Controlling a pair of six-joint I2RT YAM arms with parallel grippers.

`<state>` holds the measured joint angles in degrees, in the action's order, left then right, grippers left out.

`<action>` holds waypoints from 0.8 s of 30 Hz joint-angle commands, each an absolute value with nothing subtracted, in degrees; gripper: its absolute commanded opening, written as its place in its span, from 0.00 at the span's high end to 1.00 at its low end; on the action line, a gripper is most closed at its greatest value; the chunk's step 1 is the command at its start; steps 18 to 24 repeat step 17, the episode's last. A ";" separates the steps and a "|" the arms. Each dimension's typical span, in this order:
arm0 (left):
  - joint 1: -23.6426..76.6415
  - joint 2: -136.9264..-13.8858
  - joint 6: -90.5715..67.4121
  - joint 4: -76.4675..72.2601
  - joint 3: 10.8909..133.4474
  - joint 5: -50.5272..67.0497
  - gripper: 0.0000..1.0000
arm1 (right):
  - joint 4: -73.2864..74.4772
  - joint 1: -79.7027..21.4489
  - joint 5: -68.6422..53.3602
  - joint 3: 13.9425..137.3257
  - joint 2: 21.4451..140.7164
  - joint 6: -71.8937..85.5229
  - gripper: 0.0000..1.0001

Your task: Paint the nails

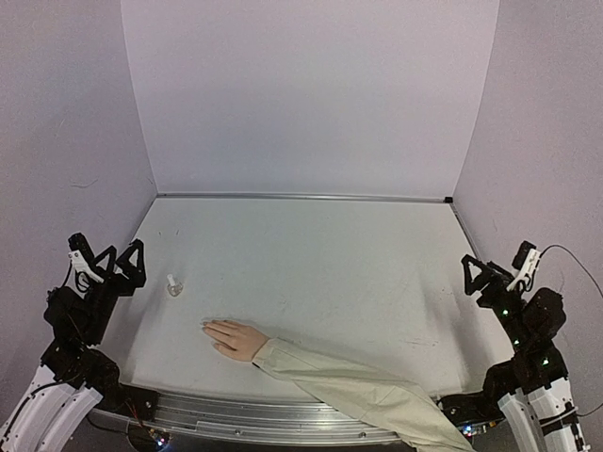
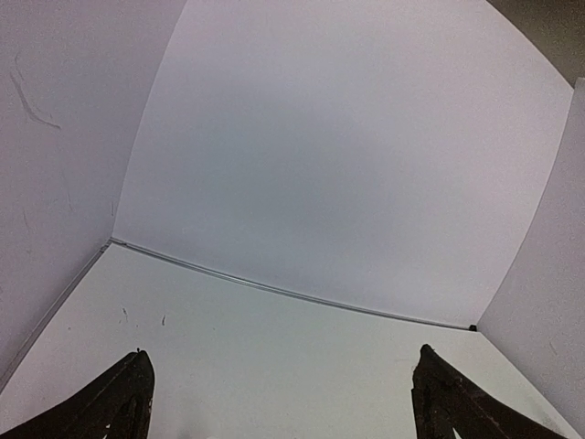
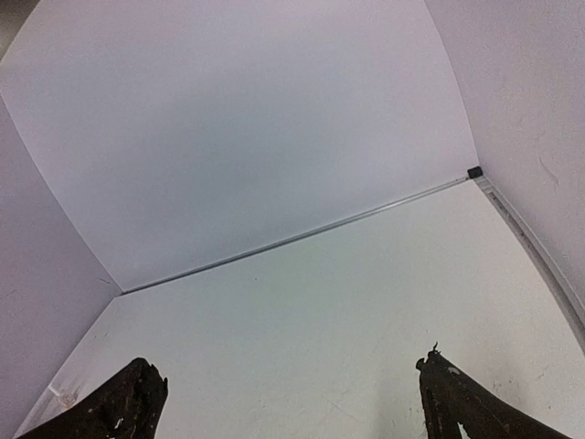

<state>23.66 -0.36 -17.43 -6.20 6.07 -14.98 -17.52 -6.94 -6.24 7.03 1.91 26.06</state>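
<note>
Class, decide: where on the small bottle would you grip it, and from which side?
Probably the body below the cap of the bottle, coming level from its left with the left tool. It stands upright, that tool is nearest and open, and the hand lies to its near right.

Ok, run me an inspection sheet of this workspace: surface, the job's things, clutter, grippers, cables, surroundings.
Surface: white table, faint scuff marks.
Job's things: mannequin hand lying flat near the front edge, fingers pointing left, beige sleeve running off the front; nails too small to make out. Small bottle with a white cap, upright, left of the hand and apart from it.
Clutter: nothing seen.
Grippers: left gripper and right gripper both open, holding nothing, at the table's sides.
Cables: thin cable looping off the right arm.
Surroundings: plain white walls on three sides.
</note>
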 commanded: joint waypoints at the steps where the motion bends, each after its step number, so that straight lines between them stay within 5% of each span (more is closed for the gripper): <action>1: 23.44 5.14 -18.08 -8.20 4.70 -14.58 0.01 | -18.90 -7.03 -6.24 4.89 0.75 29.58 0.02; 24: 23.38 5.24 -18.72 -8.29 2.70 -15.46 0.01 | -18.28 -7.02 -3.30 4.66 0.55 31.05 0.02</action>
